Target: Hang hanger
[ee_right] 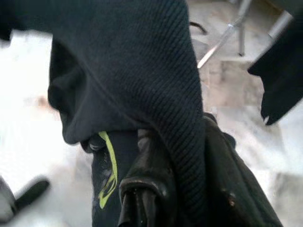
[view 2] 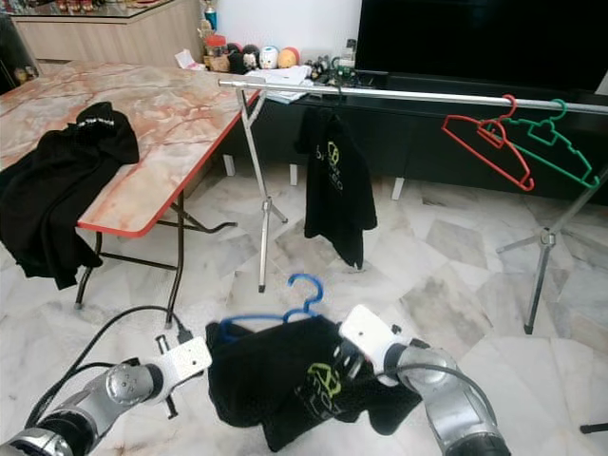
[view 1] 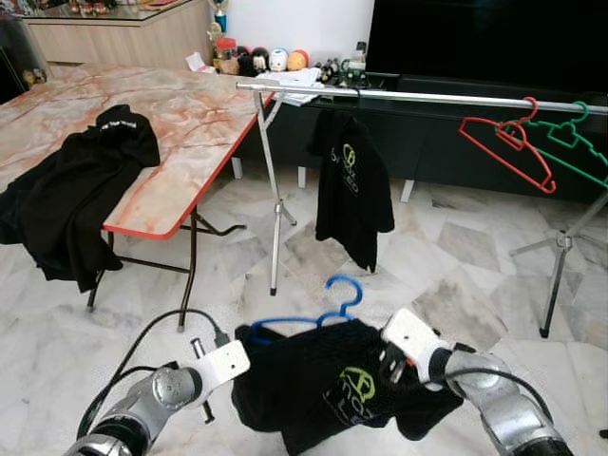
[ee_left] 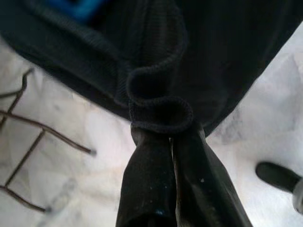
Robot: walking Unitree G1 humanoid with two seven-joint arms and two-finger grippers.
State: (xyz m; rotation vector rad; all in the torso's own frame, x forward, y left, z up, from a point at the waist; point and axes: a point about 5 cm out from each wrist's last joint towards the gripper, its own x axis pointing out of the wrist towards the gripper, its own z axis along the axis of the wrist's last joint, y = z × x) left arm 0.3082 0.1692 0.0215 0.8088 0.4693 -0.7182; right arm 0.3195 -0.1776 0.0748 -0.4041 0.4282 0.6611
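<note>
So I hold the black shirt [view 1: 332, 389] on its blue hanger [view 1: 328, 309] low before me, left gripper [ee_left: 163, 130] and right gripper [ee_right: 175, 156] both clamped on the cloth. The rail [view 1: 418, 95] is well apart; hanging is not yet done.

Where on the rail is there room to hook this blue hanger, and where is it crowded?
The rail is bare between the hung black shirt and the red hanger; that stretch looks widest. A shorter bare stretch lies between the shirt and the rail's table-side end. The far end is crowded: the red and green hanger overlap there.
</note>
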